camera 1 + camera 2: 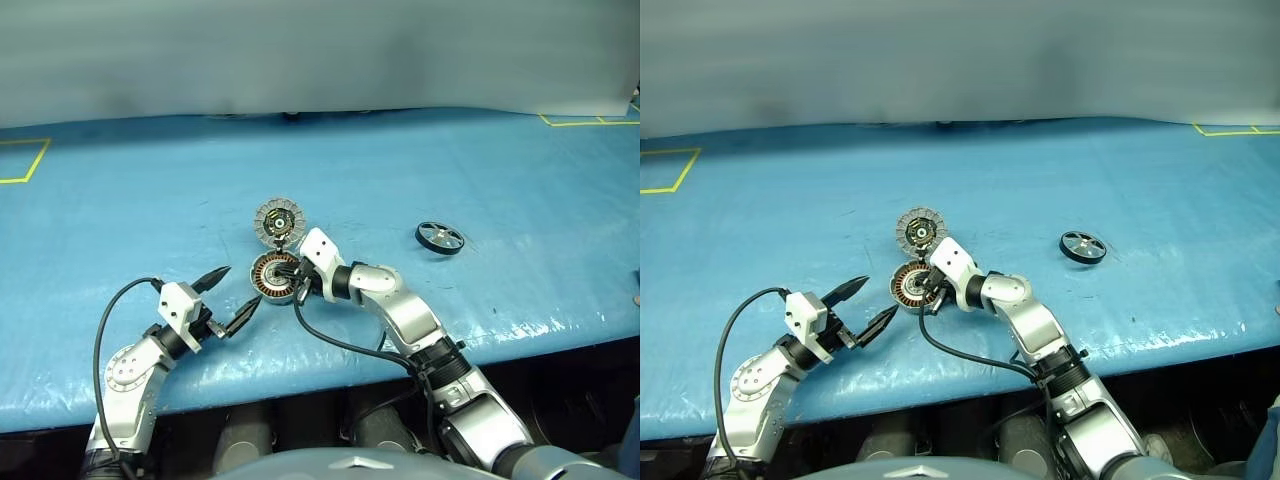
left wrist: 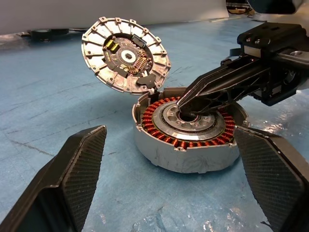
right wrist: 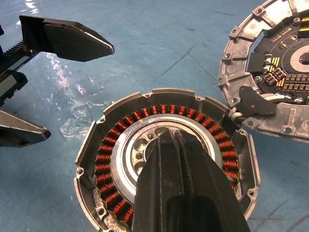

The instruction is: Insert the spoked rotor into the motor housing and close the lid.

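The left gripper [image 1: 232, 297] hovers just left of the motor housing [image 2: 186, 145], its 2 fingers spread wide and empty. The housing sits on the blue table [image 1: 480, 180], its lid [image 2: 125, 54] hinged up behind it. The right gripper [image 2: 186, 103], fingers pressed together, has its tips in the housing's centre hub. Lid writing is illegible. A dark spoked wheel [image 1: 440, 238] lies well apart to the right

lid [image 1: 278, 220] behind motor housing [image 1: 274, 276], wheel [image 1: 439, 237] far right
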`<state>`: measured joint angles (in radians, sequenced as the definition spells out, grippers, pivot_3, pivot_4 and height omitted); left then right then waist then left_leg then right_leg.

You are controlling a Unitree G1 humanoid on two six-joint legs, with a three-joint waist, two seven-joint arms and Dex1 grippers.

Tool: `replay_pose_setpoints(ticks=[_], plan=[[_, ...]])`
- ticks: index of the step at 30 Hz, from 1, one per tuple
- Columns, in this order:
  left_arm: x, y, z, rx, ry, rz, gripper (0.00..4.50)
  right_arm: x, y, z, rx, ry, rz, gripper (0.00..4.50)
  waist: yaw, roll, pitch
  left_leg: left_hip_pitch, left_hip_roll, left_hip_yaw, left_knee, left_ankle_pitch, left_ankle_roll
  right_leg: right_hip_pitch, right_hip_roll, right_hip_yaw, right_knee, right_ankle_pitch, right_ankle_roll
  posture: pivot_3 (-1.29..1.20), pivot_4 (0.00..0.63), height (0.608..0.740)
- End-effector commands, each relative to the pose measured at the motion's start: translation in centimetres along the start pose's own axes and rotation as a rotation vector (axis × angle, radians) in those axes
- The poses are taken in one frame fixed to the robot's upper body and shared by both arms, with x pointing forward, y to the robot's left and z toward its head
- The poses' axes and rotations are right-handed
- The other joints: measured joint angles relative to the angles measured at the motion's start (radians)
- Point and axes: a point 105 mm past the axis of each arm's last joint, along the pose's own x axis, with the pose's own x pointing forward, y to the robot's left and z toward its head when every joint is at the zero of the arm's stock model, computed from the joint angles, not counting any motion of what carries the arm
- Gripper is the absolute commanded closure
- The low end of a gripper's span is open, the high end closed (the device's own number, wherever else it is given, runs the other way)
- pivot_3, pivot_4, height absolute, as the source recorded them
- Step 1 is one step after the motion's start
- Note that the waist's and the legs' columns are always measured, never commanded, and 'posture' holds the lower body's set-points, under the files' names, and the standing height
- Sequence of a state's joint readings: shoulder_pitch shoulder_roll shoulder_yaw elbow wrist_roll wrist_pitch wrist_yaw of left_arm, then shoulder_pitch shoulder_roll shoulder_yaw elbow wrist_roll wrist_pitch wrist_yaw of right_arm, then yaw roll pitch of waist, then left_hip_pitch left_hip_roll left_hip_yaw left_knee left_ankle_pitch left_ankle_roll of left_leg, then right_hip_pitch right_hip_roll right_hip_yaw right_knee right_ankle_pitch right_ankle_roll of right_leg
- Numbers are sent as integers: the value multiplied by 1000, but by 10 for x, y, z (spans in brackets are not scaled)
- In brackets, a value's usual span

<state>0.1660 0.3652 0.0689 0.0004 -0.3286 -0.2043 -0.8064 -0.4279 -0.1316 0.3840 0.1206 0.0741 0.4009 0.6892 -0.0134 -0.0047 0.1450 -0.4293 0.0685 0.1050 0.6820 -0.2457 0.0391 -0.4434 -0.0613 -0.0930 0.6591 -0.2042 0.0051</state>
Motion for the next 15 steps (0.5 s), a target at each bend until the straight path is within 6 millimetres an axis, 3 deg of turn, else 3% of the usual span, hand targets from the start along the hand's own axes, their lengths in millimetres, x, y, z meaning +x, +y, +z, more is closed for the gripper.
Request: replay_pose_setpoints(ticks=[1, 15], plan=[[0, 2, 4, 23, -18, 4, 0, 1, -4, 5, -21, -8, -19, 4461, 0, 0, 0, 0, 0, 0, 0, 0, 0, 0, 0, 0, 0, 0, 0, 0, 150, 740], [0, 1, 2, 15, -11, -7, 0, -2, -2, 2, -53, 20, -33, 4461, 0, 0, 0, 0, 0, 0, 0, 0, 0, 0, 0, 0, 0, 0, -1, 0, 150, 740]])
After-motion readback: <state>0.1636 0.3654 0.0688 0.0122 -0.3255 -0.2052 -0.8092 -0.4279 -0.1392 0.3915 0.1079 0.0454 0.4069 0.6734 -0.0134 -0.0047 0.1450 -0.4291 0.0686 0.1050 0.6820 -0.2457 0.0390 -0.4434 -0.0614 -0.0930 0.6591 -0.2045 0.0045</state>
